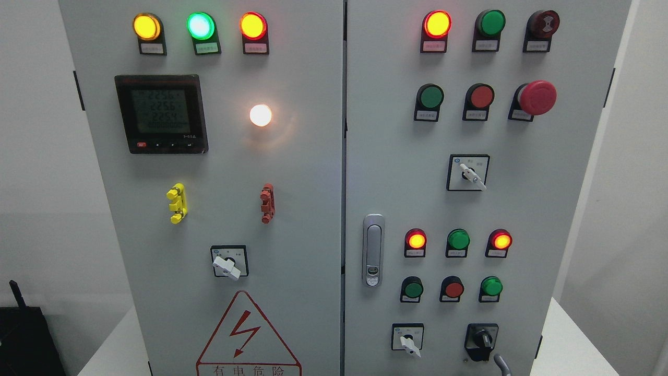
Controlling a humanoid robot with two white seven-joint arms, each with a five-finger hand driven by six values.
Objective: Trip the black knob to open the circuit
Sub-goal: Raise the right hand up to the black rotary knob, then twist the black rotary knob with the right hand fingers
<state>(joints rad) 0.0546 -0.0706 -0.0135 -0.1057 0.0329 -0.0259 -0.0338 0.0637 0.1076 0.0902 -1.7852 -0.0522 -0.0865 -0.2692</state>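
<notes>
The black rotary knob (482, 340) sits at the lower right of the right cabinet door (522, 209), on a black base. Its handle stands about upright. A small grey curved part of my right hand (501, 364) rises from the bottom edge just below and to the right of the knob, apart from it. The rest of that hand is out of the picture. My left hand is not in view.
A white selector switch (408, 341) is left of the knob. Above are rows of red and green lamps and buttons, a red mushroom stop button (537, 97) and another white selector (471, 174). A door latch (373, 250) is at the door's left edge. The left door holds a meter (160, 113).
</notes>
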